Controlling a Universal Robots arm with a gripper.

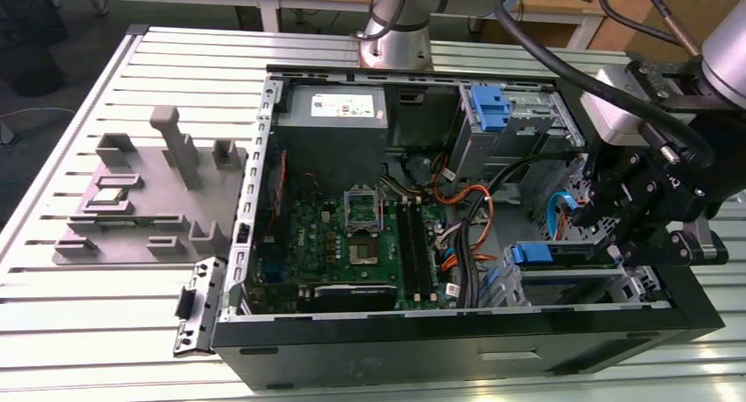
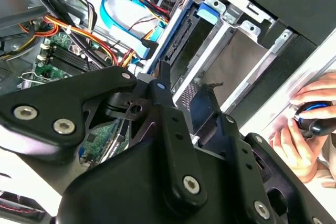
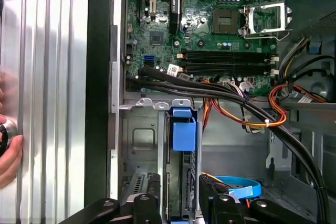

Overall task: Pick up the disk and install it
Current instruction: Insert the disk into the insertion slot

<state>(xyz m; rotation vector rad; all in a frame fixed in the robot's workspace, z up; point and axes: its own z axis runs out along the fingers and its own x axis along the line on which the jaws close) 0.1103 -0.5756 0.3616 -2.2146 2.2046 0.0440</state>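
Disk: the disk (image 3: 184, 135) sits on edge in the metal drive cage (image 3: 137, 129) inside the open computer case (image 1: 466, 354). Its blue rail and tab face out of the cage. In the exterior view it lies (image 1: 560, 255) in the case's corner next to the black front panel, on the exterior view's right.
Claw: the claw (image 3: 180, 178) hovers over the case at that corner, spread wide. One black finger (image 3: 153, 190) stands on each side of the disk's exposed end, and neither can be seen pressing on it. In the exterior view the claw (image 1: 624, 240) hangs just above the cage.
Cables: a flat blue cable (image 2: 121, 9) and orange wires (image 3: 273, 106) run inside the case just beside the cage.
Motherboard: the green motherboard (image 1: 349, 236) covers the case's floor, between the cage and the far wall.
Power supply: a grey box (image 1: 332, 114) with a white sticker fills the case's rear corner.
Bracket: an upright blue bracket (image 1: 492, 105) stands in the case's upper bay, well apart from the disk.
Hand: a person's hand (image 3: 8, 156) rests outside the case, near the front panel.
Desk: a slatted metal desk (image 1: 117, 332) carries the case, with a grey fixture block (image 1: 140, 201) on the exterior view's left of the case.
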